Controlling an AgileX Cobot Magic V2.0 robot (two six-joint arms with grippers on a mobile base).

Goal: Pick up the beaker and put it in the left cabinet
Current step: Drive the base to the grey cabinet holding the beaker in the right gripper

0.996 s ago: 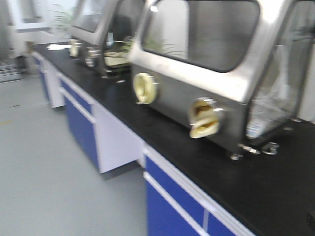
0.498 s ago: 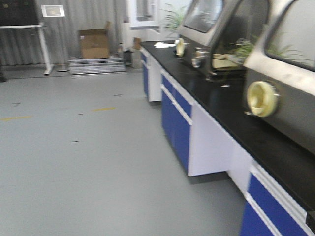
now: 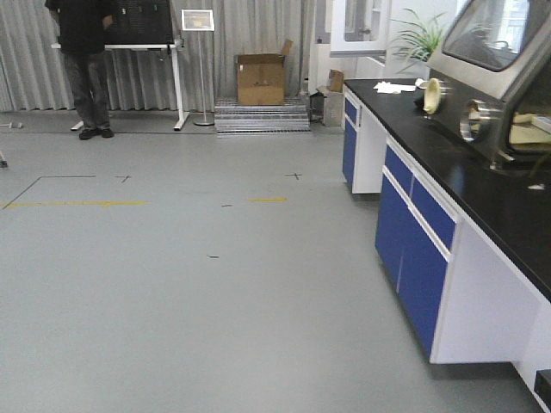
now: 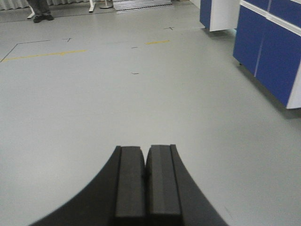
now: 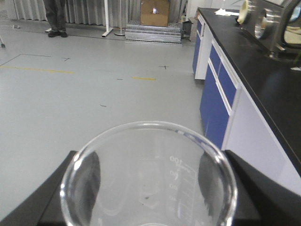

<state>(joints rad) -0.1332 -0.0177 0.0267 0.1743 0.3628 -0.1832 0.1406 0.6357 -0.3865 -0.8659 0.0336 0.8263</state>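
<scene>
Two hands in view. Right hand clamped on beaker, mouth toward wrist camera, over open floor. Left hand pads pressed together, empty. I judge carry step in hand: left cabinet not in sight, so next I steer base toward it, beaker level.

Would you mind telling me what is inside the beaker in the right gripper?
The beaker looks empty: only grey floor and its white graduation marks show through the glass. Its base is cut off by the frame.
</scene>
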